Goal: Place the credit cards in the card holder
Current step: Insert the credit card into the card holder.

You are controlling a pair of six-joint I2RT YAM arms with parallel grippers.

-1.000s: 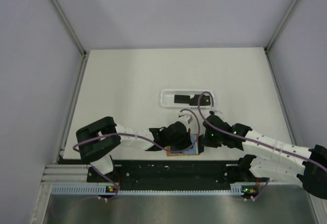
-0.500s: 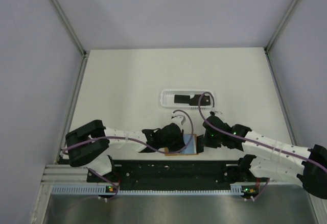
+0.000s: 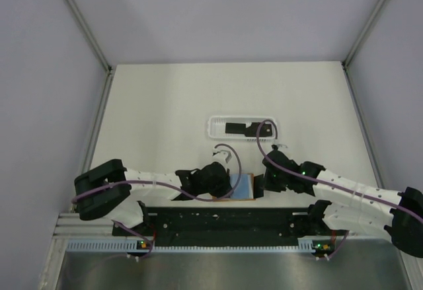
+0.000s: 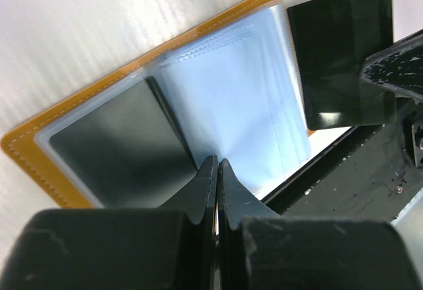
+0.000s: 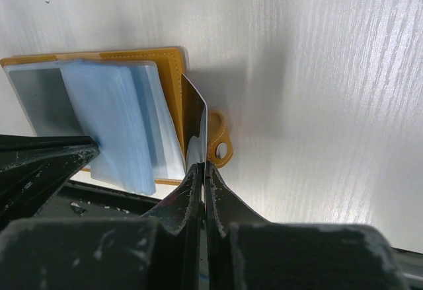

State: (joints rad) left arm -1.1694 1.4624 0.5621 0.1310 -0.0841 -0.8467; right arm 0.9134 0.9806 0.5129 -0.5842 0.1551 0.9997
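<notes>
Right end effector [image 5: 201, 171] pinches credit card [image 4: 340, 52] at card holder [image 4: 231, 92] edge; left end effector [image 4: 217, 168] clenched.

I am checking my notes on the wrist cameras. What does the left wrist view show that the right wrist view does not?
Only the left wrist view: the flat face of the held card beside the open card holder.
Only the right wrist view: the snap tab of the holder, and the right claw shut on the held card, seen edge-on.
Both: the orange card holder lying open on the white table, with its pale blue sleeves fanned up.
</notes>
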